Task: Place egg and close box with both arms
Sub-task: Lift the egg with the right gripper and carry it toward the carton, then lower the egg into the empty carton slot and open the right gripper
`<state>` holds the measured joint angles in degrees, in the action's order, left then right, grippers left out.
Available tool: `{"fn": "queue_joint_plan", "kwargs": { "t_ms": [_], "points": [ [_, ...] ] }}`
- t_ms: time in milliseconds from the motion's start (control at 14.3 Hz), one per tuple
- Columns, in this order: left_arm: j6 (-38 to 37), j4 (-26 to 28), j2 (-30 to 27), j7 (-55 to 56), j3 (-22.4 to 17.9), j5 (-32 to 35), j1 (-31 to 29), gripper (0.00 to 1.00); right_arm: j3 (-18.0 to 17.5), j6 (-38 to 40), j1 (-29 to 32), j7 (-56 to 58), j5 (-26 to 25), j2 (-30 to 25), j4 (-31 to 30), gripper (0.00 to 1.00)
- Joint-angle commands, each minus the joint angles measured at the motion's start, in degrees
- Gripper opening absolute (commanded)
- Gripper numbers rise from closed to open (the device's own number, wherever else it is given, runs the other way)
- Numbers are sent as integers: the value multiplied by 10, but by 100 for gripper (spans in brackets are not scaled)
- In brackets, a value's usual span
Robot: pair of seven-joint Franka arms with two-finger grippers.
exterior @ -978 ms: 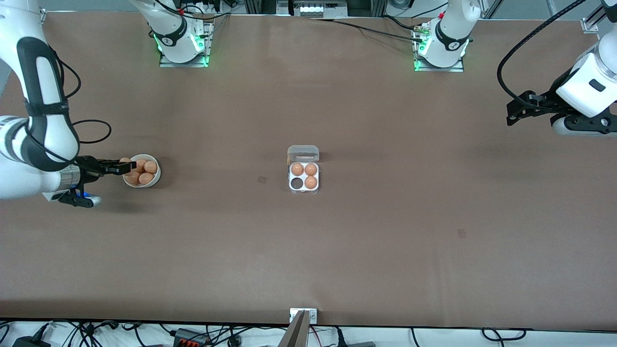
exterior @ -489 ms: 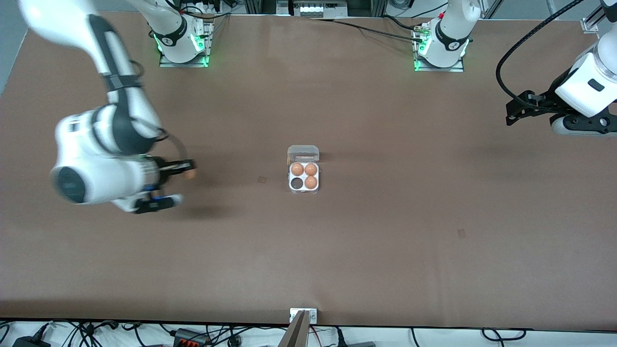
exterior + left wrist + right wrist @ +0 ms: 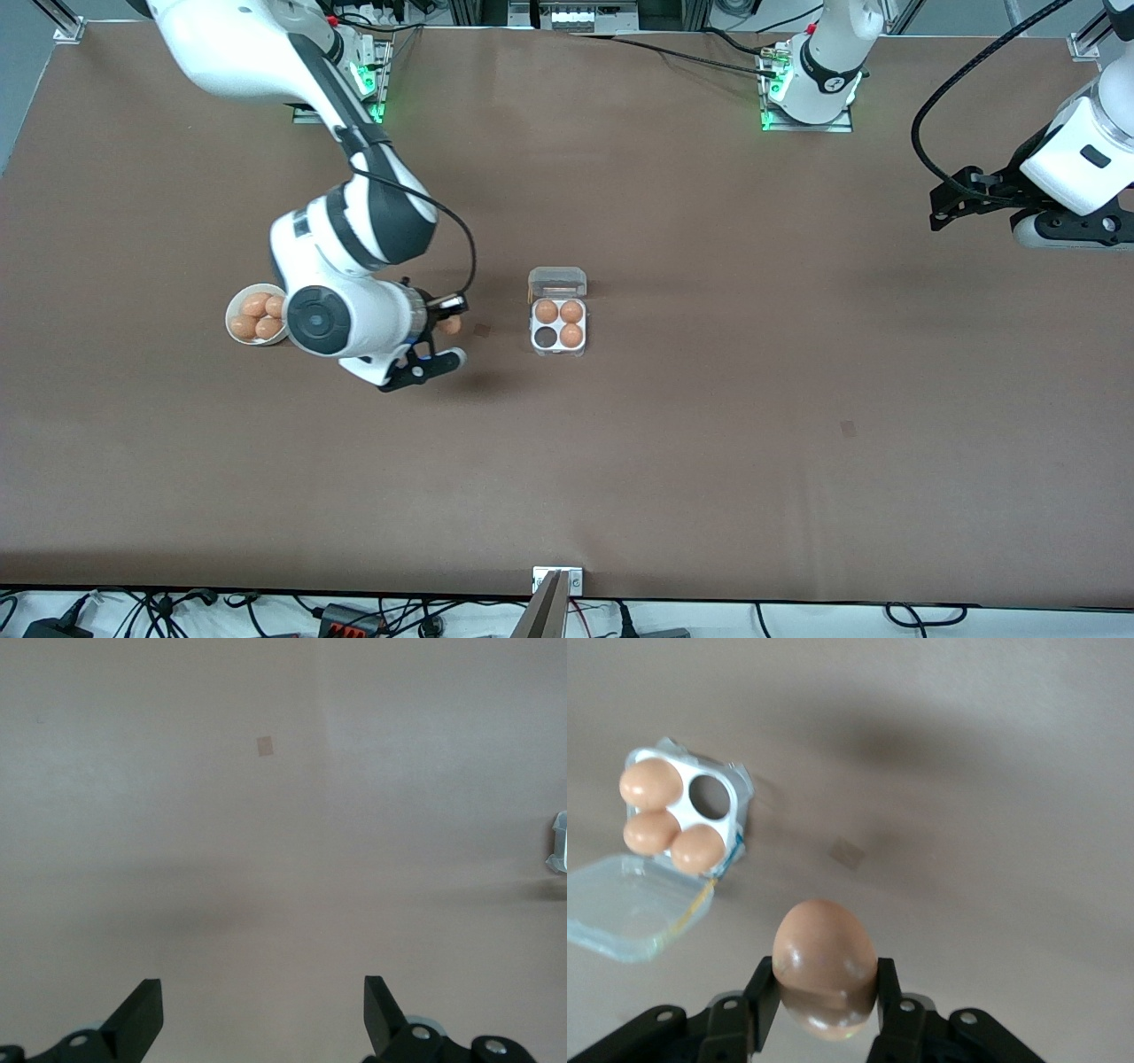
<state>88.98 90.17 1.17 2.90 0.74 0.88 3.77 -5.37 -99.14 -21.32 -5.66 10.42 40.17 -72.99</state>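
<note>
Between the bowl of spare eggs and the egg carton, the right gripper hangs over bare table, its 2 fingers pinched on a brown egg. The right wrist view shows the egg seated between the pads, broad end down in the grip, which looks like a light hold suited to a fragile shell. The carton sits ahead of this gripper, toward the left arm's end of the table, and is well apart from it.

The carton's white tray holds 3 eggs; 1 cell is empty, the one in the row nearer the front camera and on the side facing the right gripper. That makes it the likely target, and the approach from this side probably avoids passing over the seated eggs. The clear lid lies swung open flat on the table, farther from the front camera than the tray, so nothing blocks a descent into the cell.

The left gripper waits over bare table near the left arm's end, fingers spread wide and empty, with only an edge of the carton's tray visible in its wrist view. It is presumably held back until the lid needs closing.
</note>
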Motion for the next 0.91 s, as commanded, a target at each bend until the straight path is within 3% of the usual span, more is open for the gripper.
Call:
{"fn": "queue_joint_plan", "kwargs": {
  "t_ms": [0,838],
  "points": [
    [-5,-2,-4,-7,0,-2,0,100,4,-24,-17,-20,1,22,21,35],
    [-6,-2,-5,-8,0,-2,1,100,4,-146,-104,-155,2,93,46,35]
  ]
}}
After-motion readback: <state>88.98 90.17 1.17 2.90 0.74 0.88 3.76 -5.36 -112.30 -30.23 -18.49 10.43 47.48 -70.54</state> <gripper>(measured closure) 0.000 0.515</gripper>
